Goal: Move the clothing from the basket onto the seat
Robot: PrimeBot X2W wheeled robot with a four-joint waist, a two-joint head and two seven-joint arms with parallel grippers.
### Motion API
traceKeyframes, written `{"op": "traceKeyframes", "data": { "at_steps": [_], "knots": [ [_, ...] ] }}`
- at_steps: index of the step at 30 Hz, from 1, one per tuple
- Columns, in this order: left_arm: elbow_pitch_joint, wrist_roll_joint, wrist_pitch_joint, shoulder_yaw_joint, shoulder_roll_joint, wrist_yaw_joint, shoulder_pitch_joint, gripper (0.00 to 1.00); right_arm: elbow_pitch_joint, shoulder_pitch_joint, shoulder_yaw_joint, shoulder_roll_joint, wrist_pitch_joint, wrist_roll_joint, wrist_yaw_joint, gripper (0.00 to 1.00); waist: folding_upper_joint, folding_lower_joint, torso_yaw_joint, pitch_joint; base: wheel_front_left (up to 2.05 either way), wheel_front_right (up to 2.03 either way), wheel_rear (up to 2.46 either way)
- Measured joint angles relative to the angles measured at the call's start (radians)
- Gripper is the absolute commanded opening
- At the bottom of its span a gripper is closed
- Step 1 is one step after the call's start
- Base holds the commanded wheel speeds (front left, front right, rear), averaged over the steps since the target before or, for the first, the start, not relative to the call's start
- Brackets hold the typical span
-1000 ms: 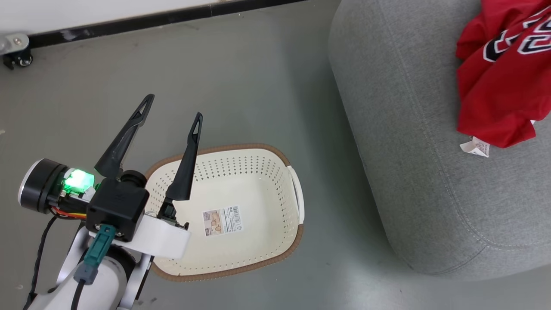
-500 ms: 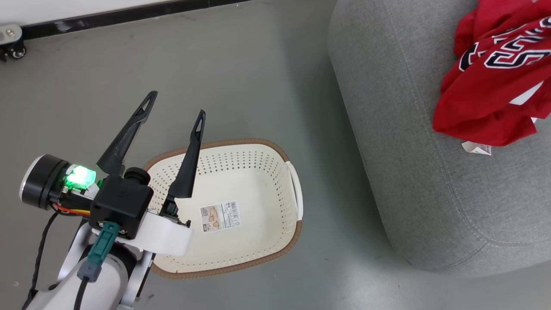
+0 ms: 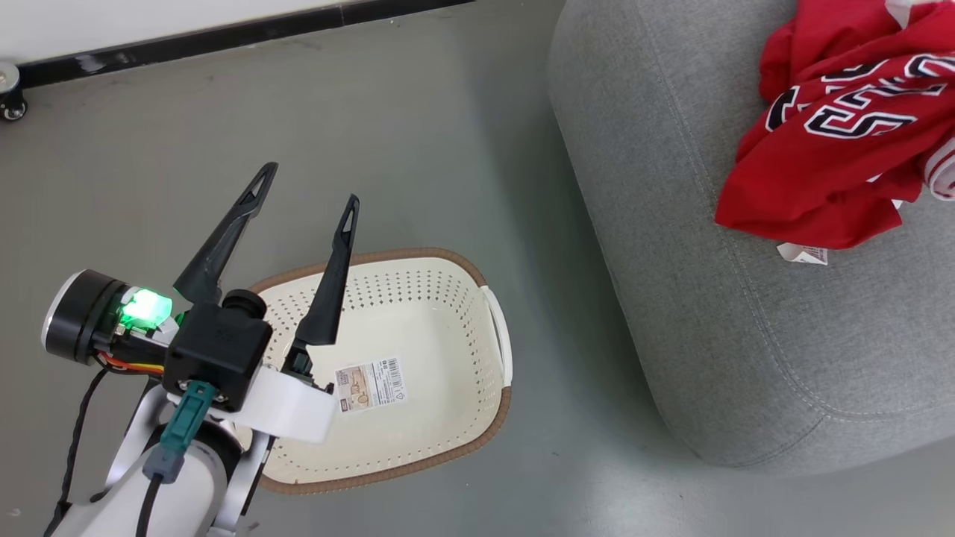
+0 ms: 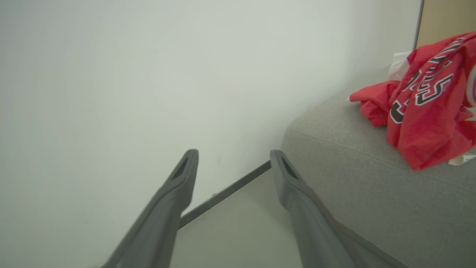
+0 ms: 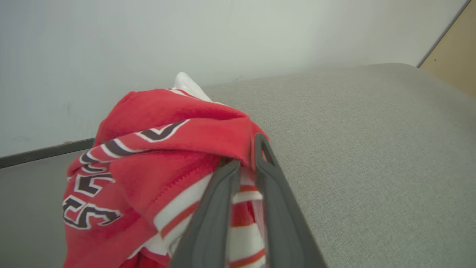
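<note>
The right gripper [image 5: 245, 150] is opening its two dark fingers to let go of the striped white-and-red trim of the red jersey [image 3: 828, 149], with the cloth bunching over the fingertips. The jersey is lying in a heap on top of the grey seat [image 3: 709, 298], towards the seat's far right part in the head view, with its black-and-white lettering facing up. A white tag [image 3: 802, 253] is sticking out from under the jersey's lower edge and touching the seat's fabric. More red cloth and a bit of white are showing behind the jersey on the seat. I cannot tell whether that is the shorts.

The cream perforated basket [image 3: 418, 291] is standing on the grey floor [image 3: 410, 149] to the left of the seat, near it but apart from it by a strip of floor. Nothing red is showing inside it, and the barcode label [image 3: 369, 384] is lying bare on its bottom.

The left gripper [image 3: 310, 185] is hovering over the side of the basket that is farther from the seat, with its jaws spread wide and holding nothing. A green light [image 3: 145, 307] is glowing on its wrist. In the left wrist view its fingers are pointing past the seat's left edge towards a pale wall [image 4: 148, 74].
</note>
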Motion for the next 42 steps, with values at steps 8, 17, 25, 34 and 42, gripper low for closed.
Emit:
{"op": "traceKeyframes", "data": {
  "at_steps": [8,17,25,34,42],
  "knots": [
    [0.006,-0.001,0.0,-0.001,-0.008,0.001,0.0,1.0,0.01,0.002,0.035,0.006,-0.01,0.023,0.0,1.0,0.0,0.0,-0.012,-0.009,0.0,0.0,0.0],
    [0.019,-0.01,-0.012,0.001,-0.027,0.007,0.001,1.0,-0.016,0.062,0.1,0.015,-0.01,0.072,0.0,1.0,0.0,0.0,-0.033,-0.021,0.0,0.0,0.0],
    [0.036,-0.019,-0.036,0.007,-0.037,0.022,0.006,1.0,-0.068,0.122,0.135,-0.012,-0.036,0.118,0.0,1.0,0.0,0.0,-0.058,-0.039,0.0,0.0,0.0],
    [0.053,-0.037,-0.063,0.023,-0.042,0.035,0.028,1.0,-0.155,0.196,0.188,-0.038,-0.044,0.148,0.0,1.0,0.0,0.0,-0.084,-0.067,0.0,0.0,0.0],
    [0.067,-0.052,-0.089,0.039,-0.046,0.049,0.053,1.0,-0.252,0.227,0.216,-0.079,-0.055,0.179,0.0,1.0,0.0,0.0,-0.09,-0.098,0.0,0.0,0.0]
  ]
}}
